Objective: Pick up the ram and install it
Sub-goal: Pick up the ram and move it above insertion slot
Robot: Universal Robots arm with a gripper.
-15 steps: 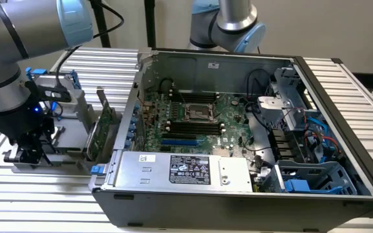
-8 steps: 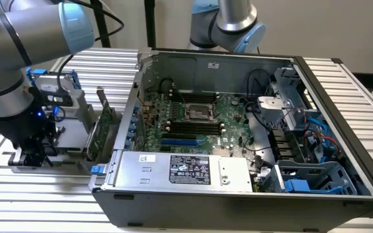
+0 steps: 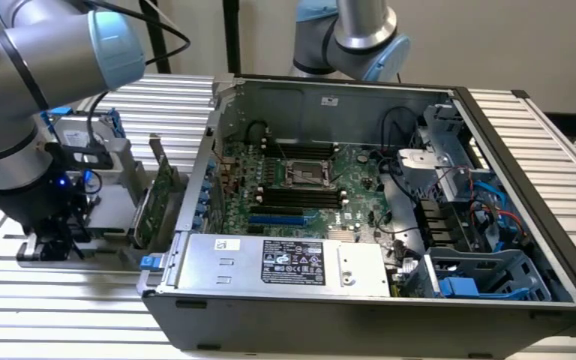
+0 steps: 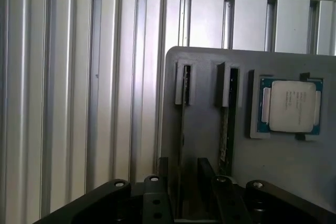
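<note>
The end effector hung released over the holder, straddling the ram upright in its slot, CPU nearby.

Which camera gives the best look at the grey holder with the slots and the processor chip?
The wrist view: it looks straight down on the grey holder, showing its two slots, the ram edge-on, and a processor chip. The exterior view shows its side, partly behind the arm.
</note>
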